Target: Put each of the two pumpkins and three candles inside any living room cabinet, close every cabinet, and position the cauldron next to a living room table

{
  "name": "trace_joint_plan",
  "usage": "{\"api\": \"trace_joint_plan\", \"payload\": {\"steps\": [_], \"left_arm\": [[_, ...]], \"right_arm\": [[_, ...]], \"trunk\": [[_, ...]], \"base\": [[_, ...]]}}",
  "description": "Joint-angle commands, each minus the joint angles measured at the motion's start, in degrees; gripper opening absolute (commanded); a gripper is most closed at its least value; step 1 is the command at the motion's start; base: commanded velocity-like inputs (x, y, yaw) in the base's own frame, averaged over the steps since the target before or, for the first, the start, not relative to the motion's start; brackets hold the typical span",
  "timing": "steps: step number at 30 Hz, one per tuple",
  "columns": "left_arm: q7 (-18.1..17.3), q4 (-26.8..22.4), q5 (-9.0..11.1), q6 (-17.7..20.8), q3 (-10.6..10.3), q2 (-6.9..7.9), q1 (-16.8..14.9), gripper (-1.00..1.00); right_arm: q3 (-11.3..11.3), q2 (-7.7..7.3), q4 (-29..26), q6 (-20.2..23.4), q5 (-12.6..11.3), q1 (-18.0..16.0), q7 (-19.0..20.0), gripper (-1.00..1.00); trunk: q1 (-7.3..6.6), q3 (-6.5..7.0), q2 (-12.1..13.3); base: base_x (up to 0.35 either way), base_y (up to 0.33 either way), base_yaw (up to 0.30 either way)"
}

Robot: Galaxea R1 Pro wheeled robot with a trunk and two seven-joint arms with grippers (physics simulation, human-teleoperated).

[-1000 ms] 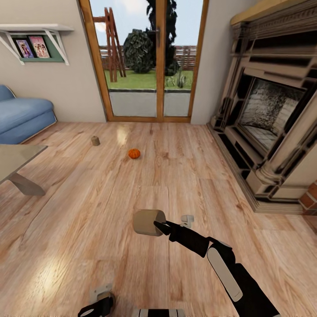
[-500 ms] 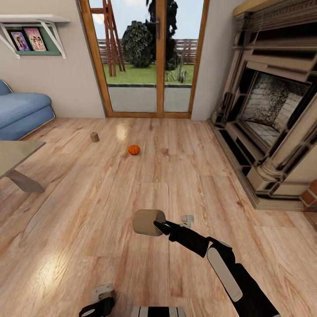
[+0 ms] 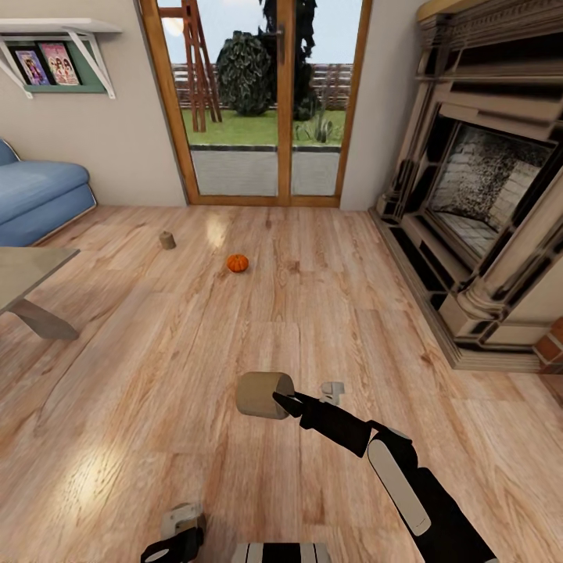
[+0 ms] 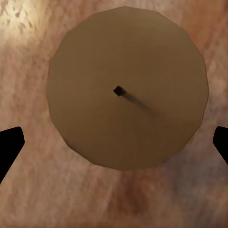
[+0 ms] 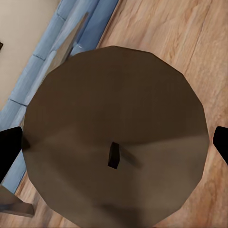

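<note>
My right gripper [image 3: 275, 400] is shut on a beige candle [image 3: 263, 394], held above the floor; in the right wrist view that candle [image 5: 114, 142] shows end-on with its wick, between the dark fingertips [image 5: 9, 147]. My left gripper [image 3: 173, 541] sits low at the head view's near edge. In the left wrist view a second candle [image 4: 126, 90] stands between its fingertips [image 4: 9, 142] over the floor. A third candle [image 3: 167, 240] stands on the floor far left of the middle. One orange pumpkin [image 3: 238, 263] lies to its right. The cabinet and cauldron are out of view.
The grey coffee table [image 3: 27, 270] juts in from the left, with a blue sofa [image 3: 39, 195] behind it. A large fireplace [image 3: 485, 203] lines the right side. Glass doors [image 3: 266, 109] close the far wall. Wooden floor lies between.
The whole head view has shifted slightly, so the pumpkin and far candle sit a little higher in the picture. Both arms keep their pose and their hold.
</note>
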Motion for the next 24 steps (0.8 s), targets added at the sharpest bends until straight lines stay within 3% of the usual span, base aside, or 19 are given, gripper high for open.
{"api": "trace_joint_plan", "payload": {"steps": [1,24], "left_arm": [[0.41,-0.05,0.49,-0.04,-0.49,0.04,-0.02,1.0],[0.41,-0.05,0.59,-0.02,-0.49,0.04,-0.02,1.0]], "right_arm": [[0.04,-0.04,-0.03,0.34,-0.53,-0.03,-0.07,-1.0],[0.04,-0.04,0.02,0.3,-0.53,-0.02,-0.15,-1.0]], "trunk": [[-0.01,-0.04,-0.02],[-0.01,-0.04,-0.02]], "base": [[0.0,0.0,0.0],[0.049,0.0,0.0]]}}
